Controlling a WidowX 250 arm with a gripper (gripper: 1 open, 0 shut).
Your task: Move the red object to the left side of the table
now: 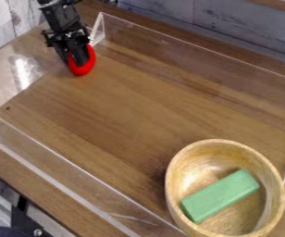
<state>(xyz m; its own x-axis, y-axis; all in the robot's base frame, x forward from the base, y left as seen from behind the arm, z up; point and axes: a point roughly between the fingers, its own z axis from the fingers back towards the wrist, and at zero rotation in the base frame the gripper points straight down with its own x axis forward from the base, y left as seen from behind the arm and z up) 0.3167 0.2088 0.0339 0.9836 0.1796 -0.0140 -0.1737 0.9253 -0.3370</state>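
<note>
At far upper-left corner of the table (132,111): gripper (76,56) pointing steeply down, dark fingers (66,46) straddling the red object (82,61), jaws partly closed around it. Appearing to be gripping the red object, though exact contact at the tips too small to confirm. Red object sitting low, at or just above the wood, close to the clear wall (21,65) along the left edge. Further out: sitting well apart, at lower right, a wooden bowl (189,162) holding a green block (222,195), untouched. Judging progress: carry to the left side looking essentially finished; remaining, by this reading, only opening the jaws, releasing the red object and lifting clear.
</note>
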